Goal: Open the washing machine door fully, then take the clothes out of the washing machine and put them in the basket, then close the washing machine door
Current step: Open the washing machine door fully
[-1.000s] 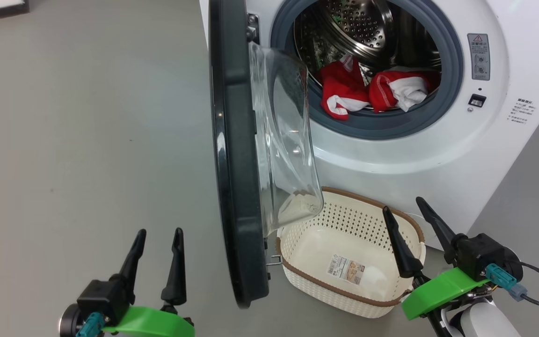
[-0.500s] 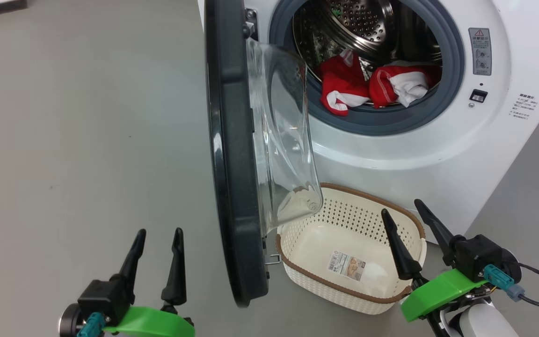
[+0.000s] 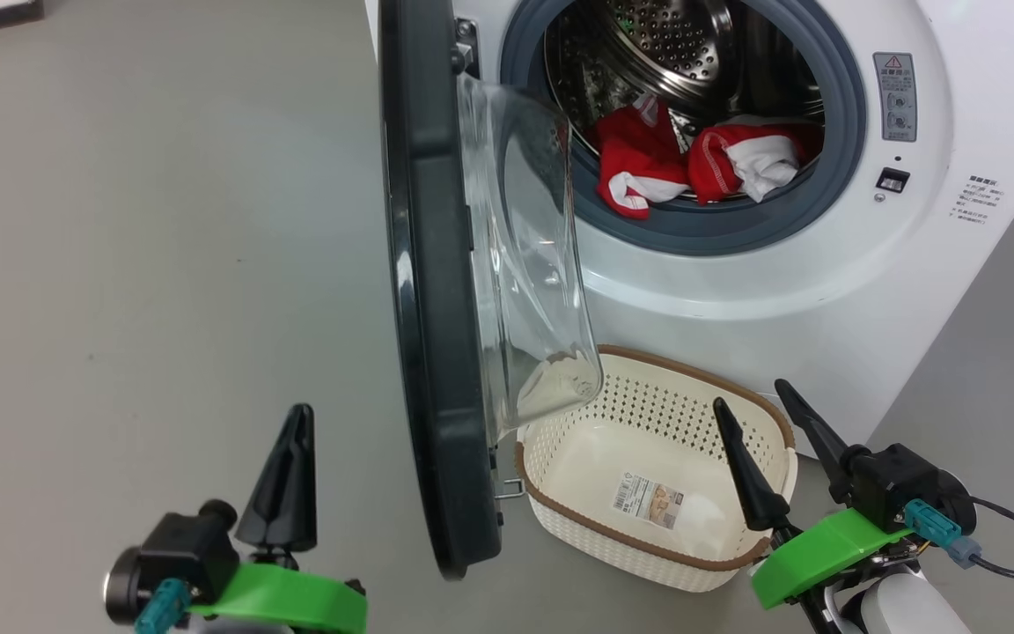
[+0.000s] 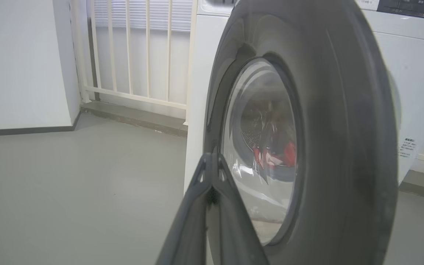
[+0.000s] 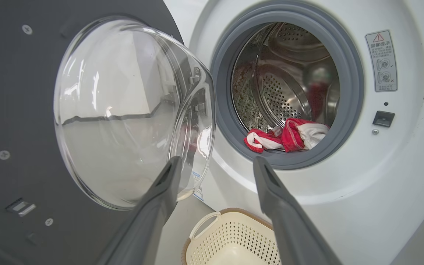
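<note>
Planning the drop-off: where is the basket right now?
Head view, lower right: the basket stands on the floor before the washing machine, just right of its open door, by the right gripper.

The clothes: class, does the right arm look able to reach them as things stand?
Probably yes: the washing machine door stands swung aside, nothing blocks the drum opening, and the open right gripper points toward the clothes.

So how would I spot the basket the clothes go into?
Find the big white washing machine with its round door swung open. On the floor just in front of it sits the basket. It alone is cream plastic, full of holes, with a brown rim.
</note>
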